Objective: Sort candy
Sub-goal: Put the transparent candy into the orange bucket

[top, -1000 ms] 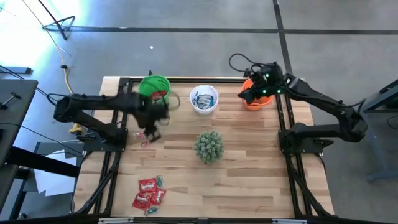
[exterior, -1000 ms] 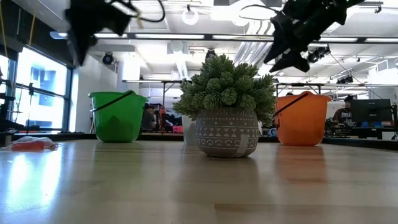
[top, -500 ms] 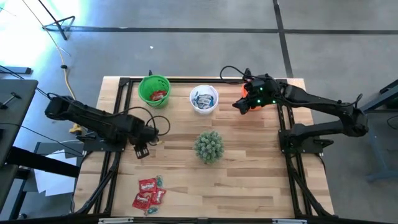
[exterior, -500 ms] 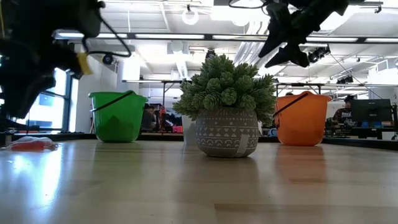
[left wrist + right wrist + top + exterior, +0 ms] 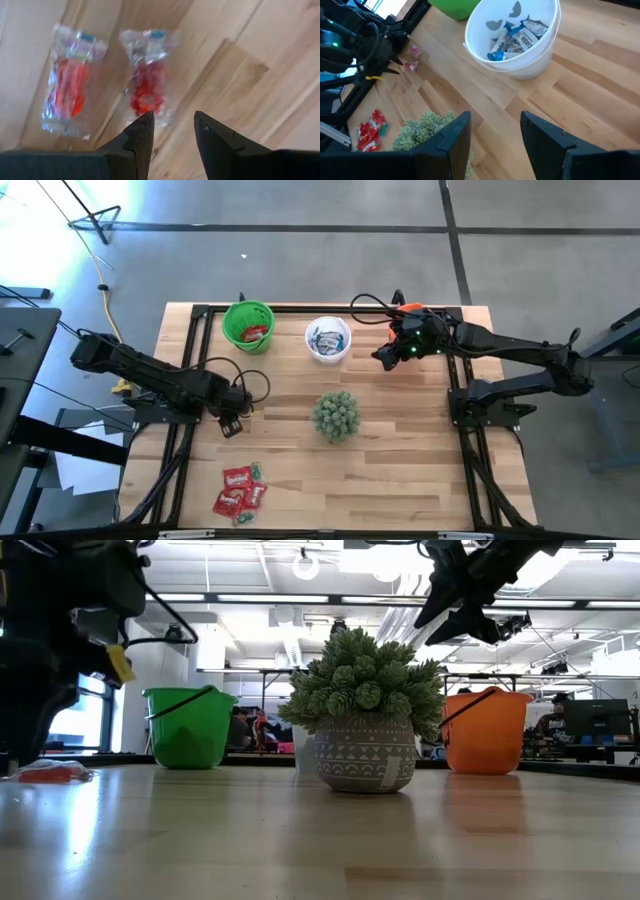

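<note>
Two clear-wrapped red candies point(image 5: 147, 85) point(image 5: 67, 97) lie flat on the table's left part. My open left gripper point(image 5: 173, 122) is low over them point(image 5: 228, 423), pointing down. One finger stands at the end of the nearer wrapper. My open right gripper point(image 5: 492, 130) hovers point(image 5: 380, 356) between the white cup point(image 5: 328, 340) and the orange cup point(image 5: 485, 730). The white cup point(image 5: 512, 37) holds blue-and-white candies point(image 5: 512, 40). Red candy lies in the green cup point(image 5: 248, 325). A pile of red candies point(image 5: 241, 488) sits by the near edge. My left gripper has one fingertip point(image 5: 142, 125) at the near end of a red candy's wrapper point(image 5: 160, 116), coming from above. I cannot tell whether it touches the wrapper. The candy lies flat on the table.
The spiky green plant in its grey pot point(image 5: 336, 415) stands mid-table, between the arms. The three cups line the far edge. The orange cup is mostly hidden under my right arm in the high view. Bare wood lies right of the plant point(image 5: 410, 450).
My left gripper has moved from beside the green cup toward the near edge and down, and now sits low over the two candies on the table's left part. My right gripper has moved from above the orange cup toward the near edge.
</note>
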